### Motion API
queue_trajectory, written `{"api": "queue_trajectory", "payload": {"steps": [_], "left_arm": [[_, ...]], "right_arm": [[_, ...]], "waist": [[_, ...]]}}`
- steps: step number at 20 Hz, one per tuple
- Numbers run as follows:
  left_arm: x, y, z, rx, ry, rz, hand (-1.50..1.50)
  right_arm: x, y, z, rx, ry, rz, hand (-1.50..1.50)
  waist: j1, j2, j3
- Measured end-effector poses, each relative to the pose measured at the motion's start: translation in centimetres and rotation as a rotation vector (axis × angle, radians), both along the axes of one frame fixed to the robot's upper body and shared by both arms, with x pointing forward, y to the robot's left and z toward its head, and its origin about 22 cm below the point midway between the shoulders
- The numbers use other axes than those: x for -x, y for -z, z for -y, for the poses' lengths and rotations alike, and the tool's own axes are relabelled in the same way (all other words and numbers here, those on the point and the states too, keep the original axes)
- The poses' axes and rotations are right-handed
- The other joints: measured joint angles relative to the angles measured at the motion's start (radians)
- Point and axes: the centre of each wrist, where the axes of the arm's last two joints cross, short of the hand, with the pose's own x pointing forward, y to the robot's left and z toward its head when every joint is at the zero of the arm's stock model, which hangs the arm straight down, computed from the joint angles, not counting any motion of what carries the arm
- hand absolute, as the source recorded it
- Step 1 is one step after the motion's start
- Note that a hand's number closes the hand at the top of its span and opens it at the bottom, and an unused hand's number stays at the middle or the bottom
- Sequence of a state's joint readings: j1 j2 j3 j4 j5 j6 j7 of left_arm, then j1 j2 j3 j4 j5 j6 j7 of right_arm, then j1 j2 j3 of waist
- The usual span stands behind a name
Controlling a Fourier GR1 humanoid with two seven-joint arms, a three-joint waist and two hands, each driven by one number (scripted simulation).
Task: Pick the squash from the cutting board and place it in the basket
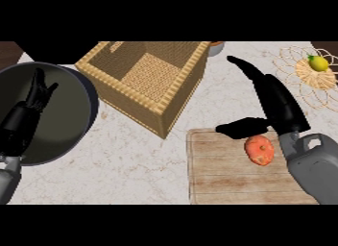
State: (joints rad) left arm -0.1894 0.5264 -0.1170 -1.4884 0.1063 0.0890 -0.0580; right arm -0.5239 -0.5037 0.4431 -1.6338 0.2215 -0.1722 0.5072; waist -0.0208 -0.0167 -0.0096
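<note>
An orange squash [259, 150] lies on the wooden cutting board [228, 182] at the lower right. My right hand [280, 108] hovers just above and behind it, fingers stretched out straight toward the far side and the thumb [241, 128] spread to the left, close over the squash's upper end. Nothing is held in it. The woven basket [168, 98], square and deep, stands left of the board at the centre top. At the left my left hand [30, 103] rests open with fingers up, over a dark round pan.
A dark round pan [69, 120] fills the left side, next to the basket. At the far right a wire trivet [315, 79] carries a lemon [318, 63]. A small bowl's rim [216, 46] peeks out behind the basket.
</note>
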Motion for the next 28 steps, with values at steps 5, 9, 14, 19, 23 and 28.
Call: {"api": "queue_trajectory", "payload": {"steps": [5, 9, 14, 19, 23, 28], "left_arm": [[-0.2, -0.5, 0.3, 0.005, 0.012, 0.014, 0.0], [-0.3, -0.5, 0.5, 0.002, 0.018, 0.025, 0.0], [-0.3, -1.0, 1.2, 0.007, 0.023, 0.032, 0.0], [-0.4, -0.5, 0.7, 0.008, 0.019, 0.033, 0.0], [-0.4, 0.0, 1.1, 0.006, 0.02, 0.034, 0.0], [-0.3, -0.3, 1.4, 0.008, 0.028, 0.032, 0.0]], "right_arm": [[-0.2, -3.6, 1.1, 0.338, -0.089, -0.203, -1.5], [-0.6, -7.1, 1.7, 0.475, -0.146, -0.359, -1.5], [-1.5, -9.4, 2.9, 0.529, -0.189, -0.479, -1.5], [-1.9, -8.6, 3.9, 0.551, -0.2, -0.546, -1.5], [-2.1, -7.3, 4.5, 0.573, -0.204, -0.581, -1.5], [-2.5, -4.9, 4.1, 0.625, -0.216, -0.625, -1.5]], "waist": [[0.01, 0.002, 0.002], [0.017, 0.008, 0.004], [0.023, 0.012, 0.007], [0.022, 0.015, 0.008], [0.023, 0.016, 0.009], [0.027, 0.017, 0.009]]}}
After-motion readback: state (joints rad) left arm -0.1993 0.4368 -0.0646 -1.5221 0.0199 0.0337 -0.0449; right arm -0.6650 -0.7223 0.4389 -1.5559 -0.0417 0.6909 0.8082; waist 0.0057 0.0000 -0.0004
